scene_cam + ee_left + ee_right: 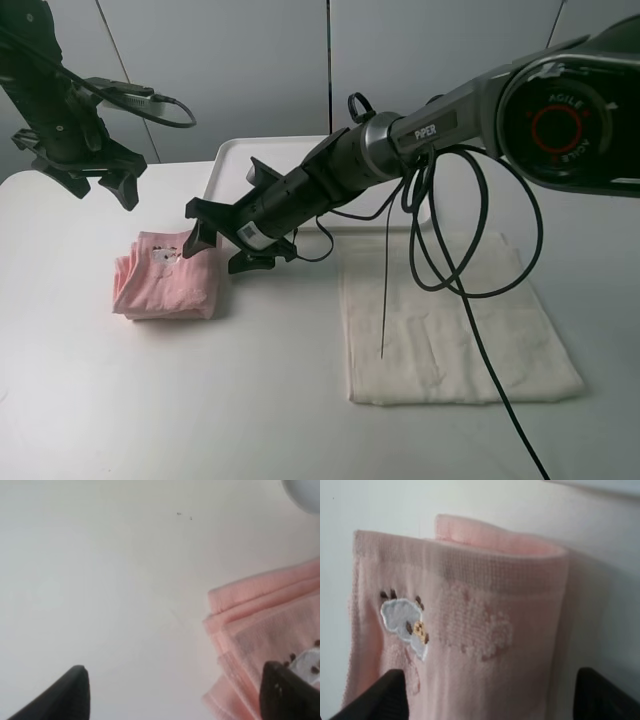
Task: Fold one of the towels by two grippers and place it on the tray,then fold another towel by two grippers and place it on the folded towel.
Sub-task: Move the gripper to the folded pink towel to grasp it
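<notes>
A pink towel (165, 275) lies folded into a small stack at the left of the table, with a cartoon patch on top. It also shows in the left wrist view (270, 625) and fills the right wrist view (470, 625). A cream towel (450, 320) lies spread flat at the right. The white tray (232, 165) sits at the back centre, partly hidden by the right arm. My right gripper (215, 255) reaches across the middle and is open just over the pink towel's right edge; its fingers (390, 695) straddle the fold. My left gripper (100, 188) is open and empty, raised behind the pink towel.
Black cables (470, 250) hang from the right arm over the cream towel. The table's far edge runs behind the tray, with a grey wall beyond it.
</notes>
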You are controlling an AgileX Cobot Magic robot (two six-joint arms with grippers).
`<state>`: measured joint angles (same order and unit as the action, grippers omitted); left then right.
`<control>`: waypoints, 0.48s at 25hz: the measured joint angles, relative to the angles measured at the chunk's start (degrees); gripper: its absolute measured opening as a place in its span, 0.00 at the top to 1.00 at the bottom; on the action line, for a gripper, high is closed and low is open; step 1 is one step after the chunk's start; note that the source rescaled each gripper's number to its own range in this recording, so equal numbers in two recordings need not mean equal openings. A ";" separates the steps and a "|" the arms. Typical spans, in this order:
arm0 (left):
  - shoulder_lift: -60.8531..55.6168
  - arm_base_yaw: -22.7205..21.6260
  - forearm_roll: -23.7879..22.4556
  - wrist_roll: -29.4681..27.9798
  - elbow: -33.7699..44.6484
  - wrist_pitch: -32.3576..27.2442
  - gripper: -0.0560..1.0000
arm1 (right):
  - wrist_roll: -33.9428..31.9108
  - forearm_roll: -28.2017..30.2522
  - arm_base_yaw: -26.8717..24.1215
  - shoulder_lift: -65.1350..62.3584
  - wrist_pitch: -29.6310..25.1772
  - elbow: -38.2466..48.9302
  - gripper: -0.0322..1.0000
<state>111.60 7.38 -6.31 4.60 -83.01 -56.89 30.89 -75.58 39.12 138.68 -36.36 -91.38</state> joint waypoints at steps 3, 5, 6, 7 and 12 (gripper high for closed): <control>0.00 0.00 0.18 0.00 0.00 0.00 0.10 | 0.60 -0.11 1.22 0.29 1.28 0.00 0.26; 0.00 0.00 0.18 0.00 0.00 0.00 0.10 | 0.73 -0.40 2.10 0.96 1.81 0.00 0.27; 0.00 0.00 0.18 0.00 0.00 0.00 0.10 | 0.84 -0.82 2.23 0.99 1.81 0.00 0.29; 0.00 0.00 0.18 0.00 0.00 0.00 0.10 | 0.84 -0.94 2.40 1.08 1.97 0.00 0.31; 0.00 0.00 0.18 0.00 0.00 0.00 0.10 | 2.76 -0.94 2.51 1.63 3.03 0.00 0.71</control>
<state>111.60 7.38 -6.13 4.60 -83.01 -56.89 33.65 -76.53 41.63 140.32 -33.33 -91.38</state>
